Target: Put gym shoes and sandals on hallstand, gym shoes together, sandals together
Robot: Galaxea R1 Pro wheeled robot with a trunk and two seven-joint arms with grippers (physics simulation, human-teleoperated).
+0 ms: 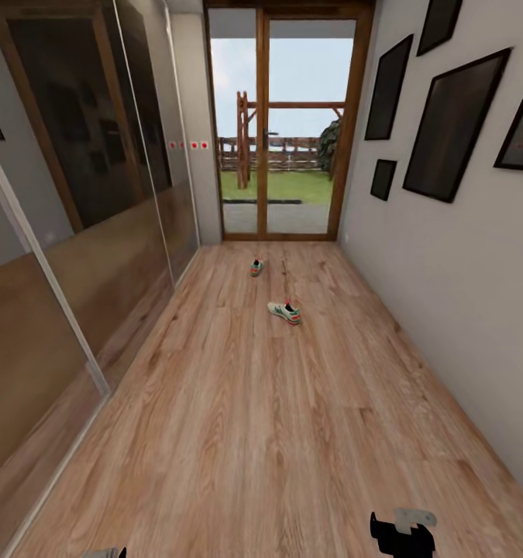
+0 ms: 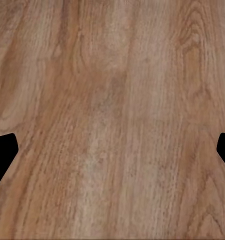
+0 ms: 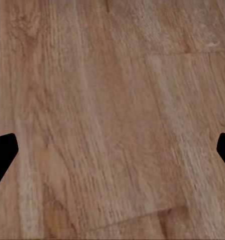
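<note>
**Corridor, both shoes on floor, hands empty**

Nearest: right hand [image 1: 402, 533] at the lower edge of the head view, dark, over bare corridor floor [image 1: 276, 434]. In the right wrist view its fingertips [image 3: 3, 152] sit at opposite edges of the picture, spread wide, with only wood-grain planks between them; nothing held. A sliver of the left arm's end [image 1: 106, 552] shows at the bottom edge of the head view. In the left wrist view the left hand [image 2: 112, 152] has its fingertips [image 2: 2, 155] likewise wide apart over plain plank floor [image 2: 112, 100]; nothing held.

Mid-corridor: near gym shoe [image 1: 284, 311], white with green stripe and a red-orange spot, lying on the floor, roughly crosswise to the corridor, slightly right of centre.

Further on: far gym shoe [image 1: 256, 267], also on the floor, well apart from the first and a little left of it, pointing along the corridor.

Left side: mirrored sliding wardrobe doors [image 1: 83, 232] run the corridor's length. Right side: light wall with dark framed pictures [image 1: 455, 124].

Far end: wood-framed glass door [image 1: 284, 124]; grass and a wooden fence [image 1: 280, 151] are visible beyond.
</note>
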